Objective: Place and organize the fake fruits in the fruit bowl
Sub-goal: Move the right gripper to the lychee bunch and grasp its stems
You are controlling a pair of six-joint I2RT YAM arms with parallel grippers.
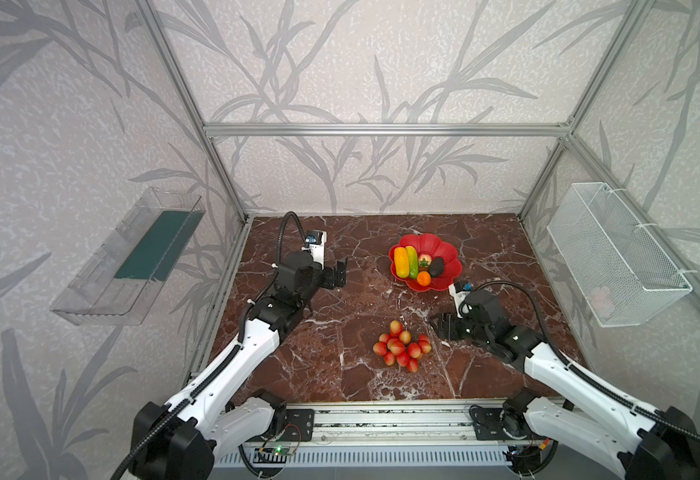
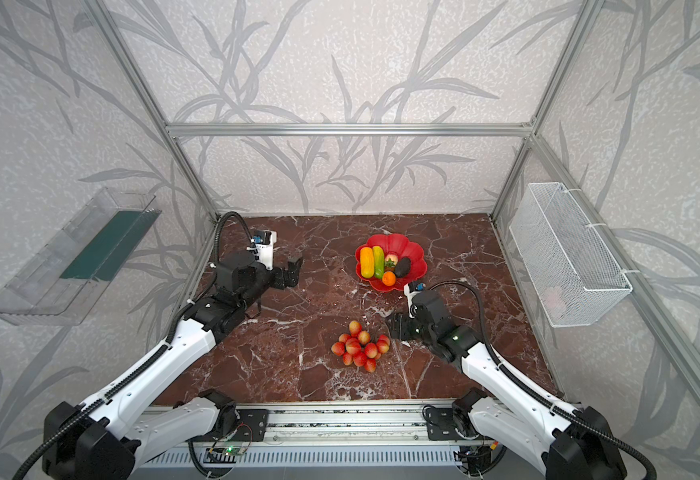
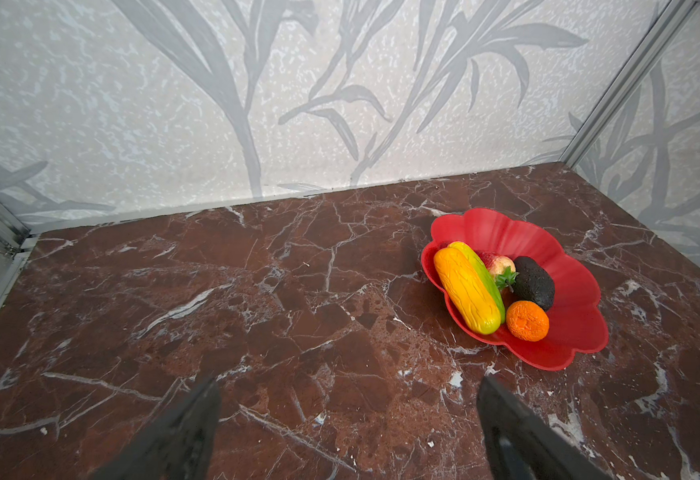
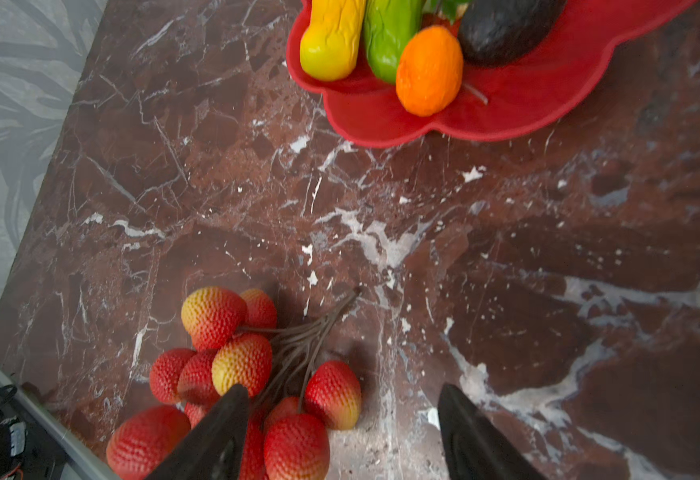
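Observation:
The red flower-shaped fruit bowl (image 1: 439,245) (image 2: 407,249) (image 3: 506,232) (image 4: 381,120) stands at the back right of the marble table. In it lie a yellow-orange oblong (image 1: 401,262), a green oblong (image 1: 412,262), a strawberry (image 1: 424,260), a dark avocado (image 1: 437,267) and a small orange ball (image 1: 423,279). A bunch of red-yellow ovals (image 1: 402,347) (image 2: 361,347) (image 4: 236,365) lies on the table nearer the front. My right gripper (image 1: 437,326) (image 2: 394,326) (image 4: 344,390) is open at the bunch's right edge, one finger over it, holding nothing. Left of the bowl my left gripper (image 1: 342,270) (image 2: 294,270) (image 3: 348,381) hangs wide open and empty.
A clear plastic tray (image 1: 128,257) hangs on the left wall. A white wire mesh basket (image 1: 614,253) hangs on the right wall. Aluminium frame posts stand at the table's back corners, and a metal rail (image 1: 381,424) runs along its front edge.

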